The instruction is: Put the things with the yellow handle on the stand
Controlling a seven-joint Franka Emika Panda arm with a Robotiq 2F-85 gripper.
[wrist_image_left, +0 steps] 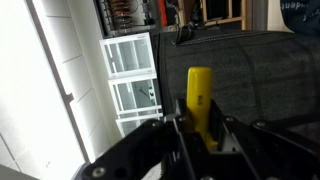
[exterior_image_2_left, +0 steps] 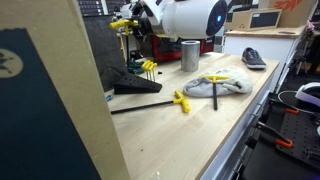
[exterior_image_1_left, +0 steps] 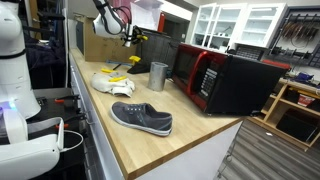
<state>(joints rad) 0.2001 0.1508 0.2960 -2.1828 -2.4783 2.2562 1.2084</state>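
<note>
Low centre in the wrist view, the gripper [wrist_image_left: 200,135] has its dark fingers pinched tight on a smooth, rounded yellow handle [wrist_image_left: 199,92], which stands upright between them. In an exterior view the gripper hangs at the upper left, above the black wedge-shaped stand [exterior_image_2_left: 135,82]. Slim yellow-tipped keys [exterior_image_2_left: 148,67] seem to be seated in the stand, though blur hides the detail. A yellow T-handled tool [exterior_image_2_left: 182,102] lies flat on the pale wooden counter [exterior_image_2_left: 200,125], near a crumpled white cloth [exterior_image_2_left: 222,82] and a cylindrical metal cup [exterior_image_2_left: 190,55].
</note>
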